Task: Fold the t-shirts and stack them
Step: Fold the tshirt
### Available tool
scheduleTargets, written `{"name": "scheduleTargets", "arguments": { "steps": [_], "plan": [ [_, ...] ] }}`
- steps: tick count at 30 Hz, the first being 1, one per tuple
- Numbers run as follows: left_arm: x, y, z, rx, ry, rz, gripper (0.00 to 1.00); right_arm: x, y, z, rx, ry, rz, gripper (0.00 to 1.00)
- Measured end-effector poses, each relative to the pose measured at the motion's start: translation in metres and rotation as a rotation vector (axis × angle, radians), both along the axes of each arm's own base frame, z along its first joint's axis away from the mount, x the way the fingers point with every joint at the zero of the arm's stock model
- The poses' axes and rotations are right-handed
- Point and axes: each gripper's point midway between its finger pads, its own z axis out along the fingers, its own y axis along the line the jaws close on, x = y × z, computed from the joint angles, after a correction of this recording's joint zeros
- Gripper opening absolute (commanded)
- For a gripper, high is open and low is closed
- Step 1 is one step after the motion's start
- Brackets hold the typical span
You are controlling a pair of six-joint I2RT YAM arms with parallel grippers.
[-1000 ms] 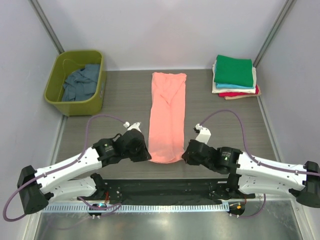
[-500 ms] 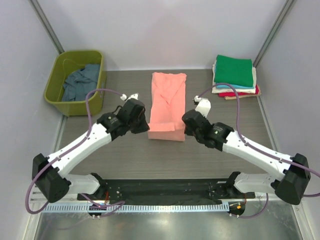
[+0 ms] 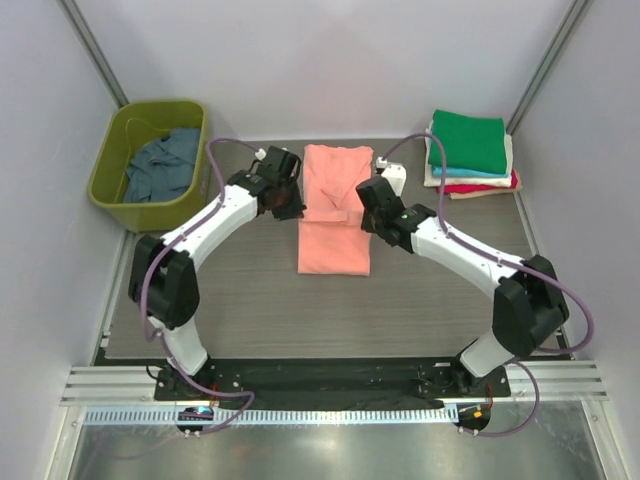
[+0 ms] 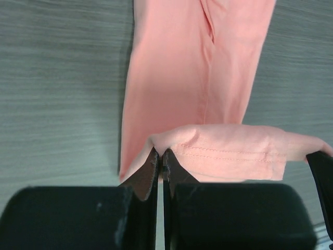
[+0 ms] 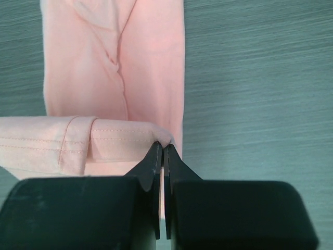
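Three pale walls [image 3: 320,70], grey wood-grain table [image 3: 240,300], pink t-shirt [image 3: 335,245] centre.

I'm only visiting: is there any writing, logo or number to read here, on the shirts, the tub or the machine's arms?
None can be read.
The pink t-shirt, the folded stack and the green tub are plain, with no print or label showing.
The left arm and right arm show no lettering; any small marks are too small to tell.
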Motion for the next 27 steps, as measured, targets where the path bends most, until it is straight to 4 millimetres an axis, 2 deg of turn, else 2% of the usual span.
{"name": "scheduleTargets", "arguments": {
  "steps": [6, 13, 15, 16, 17, 18, 19, 20, 21, 23, 25, 27],
  "plan": [
    [0.032, -0.005, -0.036, 0.011, 0.079, -0.004, 0.00, 0.025, -0.003, -0.029, -0.016, 0.054, -0.011, 0.01],
    [0.051, -0.007, -0.070, 0.038, 0.157, -0.018, 0.00, 0.045, -0.004, -0.062, -0.032, 0.118, -0.011, 0.01],
    [0.056, -0.008, -0.079, 0.053, 0.176, -0.025, 0.08, 0.052, -0.004, -0.071, -0.037, 0.136, -0.011, 0.01],
    [0.059, -0.009, -0.082, 0.059, 0.184, -0.026, 0.16, 0.054, -0.003, -0.076, -0.039, 0.146, -0.011, 0.15],
    [0.065, -0.010, -0.084, 0.062, 0.189, -0.025, 0.34, 0.059, -0.003, -0.080, -0.039, 0.156, -0.010, 0.26],
    [0.069, -0.011, -0.087, 0.068, 0.195, -0.027, 0.40, 0.064, -0.003, -0.084, -0.036, 0.164, -0.014, 0.37],
    [0.076, -0.013, -0.088, 0.066, 0.201, -0.021, 0.46, 0.070, -0.003, -0.087, -0.036, 0.176, -0.019, 0.59],
    [0.087, -0.015, -0.088, 0.060, 0.191, -0.017, 0.51, 0.079, -0.004, -0.089, -0.026, 0.180, -0.029, 0.66],
    [0.095, -0.015, -0.089, 0.056, 0.193, -0.011, 0.59, 0.090, -0.006, -0.089, -0.026, 0.185, -0.038, 0.70],
    [0.117, -0.018, -0.084, 0.036, 0.180, 0.001, 0.61, 0.114, -0.010, -0.084, -0.019, 0.182, -0.057, 0.72],
    [0.145, -0.018, -0.072, -0.007, 0.141, 0.018, 0.62, 0.147, -0.014, -0.068, 0.002, 0.150, -0.083, 0.73],
    [0.160, -0.010, -0.061, -0.042, 0.118, 0.045, 0.62, 0.169, -0.018, -0.046, 0.026, 0.101, -0.096, 0.73]
  ]
}}
